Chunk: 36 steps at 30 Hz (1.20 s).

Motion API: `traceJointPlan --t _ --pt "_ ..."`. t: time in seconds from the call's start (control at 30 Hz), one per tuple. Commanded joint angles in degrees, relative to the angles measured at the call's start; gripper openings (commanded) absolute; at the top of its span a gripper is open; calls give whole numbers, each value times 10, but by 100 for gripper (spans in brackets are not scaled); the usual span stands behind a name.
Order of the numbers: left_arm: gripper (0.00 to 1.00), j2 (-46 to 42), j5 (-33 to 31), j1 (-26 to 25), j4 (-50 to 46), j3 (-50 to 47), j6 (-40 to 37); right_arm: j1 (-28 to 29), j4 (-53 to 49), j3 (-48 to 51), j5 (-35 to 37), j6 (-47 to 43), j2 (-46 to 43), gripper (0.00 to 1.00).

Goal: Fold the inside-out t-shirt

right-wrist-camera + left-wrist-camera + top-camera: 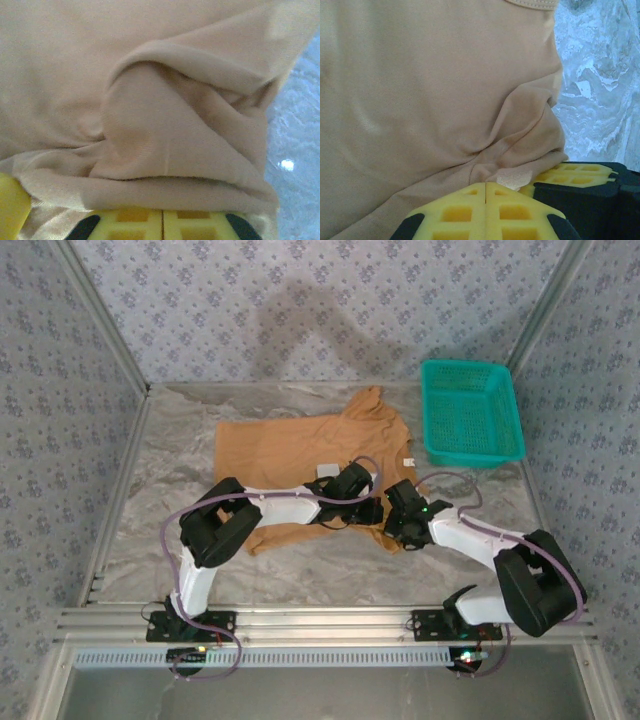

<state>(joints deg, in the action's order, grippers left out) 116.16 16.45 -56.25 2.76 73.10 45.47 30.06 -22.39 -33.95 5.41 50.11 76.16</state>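
Note:
The inside-out t-shirt point(290, 445) is orange-tan and lies spread on the table, with a small white label point(408, 461) at its right edge. Both grippers meet at its near right corner. My left gripper point(372, 510) is shut, and creases in the cloth point(445, 100) run into its yellow fingertips point(486, 187) next to a shiny tag point(512, 177). My right gripper point(392, 530) is also shut, with a thick fold of the shirt point(165, 150) bunched at its tips point(162, 215). The right gripper's fingers point(570, 175) lie just right of the left one's.
A teal mesh basket point(475, 452) stands at the back right, just beyond the shirt's right edge. Marbled grey tabletop point(160, 540) surrounds the shirt. Patterned walls and metal frame rails close in the back and both sides.

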Motion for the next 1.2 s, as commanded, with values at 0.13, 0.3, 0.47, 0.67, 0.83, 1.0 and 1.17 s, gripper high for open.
traceJointPlan --t 0.13,0.3,0.47,0.67,0.83,1.0,1.17 --pt "0 -3 -18 14 -19 22 -14 2 -93 -55 1 -16 -72 0" --pt "0 8 -34 26 -29 34 -13 11 -173 -97 -25 -25 -172 0" --pt "0 17 -50 28 -47 49 -14 30 -205 -105 -78 -11 -250 0" --pt "0 33 -72 38 -69 57 -15 75 -231 -105 -111 12 -321 0" --pt "0 42 -73 41 -79 60 -17 87 -273 -111 -89 24 -364 9" --pt "0 36 -70 40 -78 57 -17 87 -246 -109 -101 24 -372 19" --pt "0 22 -67 37 -72 47 -16 71 -236 -73 -84 18 -341 37"
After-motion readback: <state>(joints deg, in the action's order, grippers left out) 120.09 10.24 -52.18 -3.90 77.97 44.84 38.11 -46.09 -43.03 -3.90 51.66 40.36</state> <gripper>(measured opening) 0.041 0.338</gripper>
